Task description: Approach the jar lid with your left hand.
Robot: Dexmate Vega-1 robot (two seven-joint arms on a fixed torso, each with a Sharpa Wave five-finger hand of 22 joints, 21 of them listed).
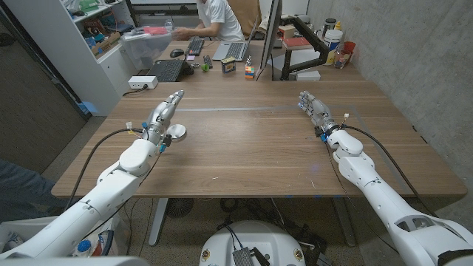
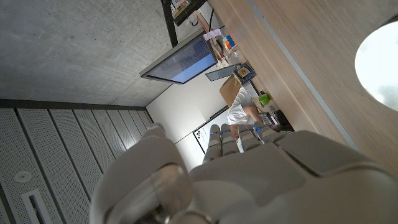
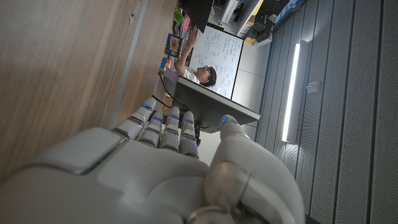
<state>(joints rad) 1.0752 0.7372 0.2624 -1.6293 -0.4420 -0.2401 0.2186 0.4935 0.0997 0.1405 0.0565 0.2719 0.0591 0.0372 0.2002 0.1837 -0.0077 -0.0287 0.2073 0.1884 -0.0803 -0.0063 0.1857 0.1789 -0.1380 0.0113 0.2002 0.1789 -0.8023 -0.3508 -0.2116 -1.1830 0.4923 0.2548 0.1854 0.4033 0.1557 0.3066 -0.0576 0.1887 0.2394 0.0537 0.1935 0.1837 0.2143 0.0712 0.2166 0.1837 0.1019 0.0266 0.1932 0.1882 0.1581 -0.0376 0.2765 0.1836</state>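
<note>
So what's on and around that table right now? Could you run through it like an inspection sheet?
Surface: wooden table, mostly bare.
Job's things: white lid lying beside the left hand.
Clutter: laptops, keyboard and puzzle cube at the far edge.
Hands: left hand holds nothing, fingers extended; right hand holds nothing.
Cables: black cable along the left arm, another on the right.
Surroundings: person seated behind, monitor, shelves.
</note>
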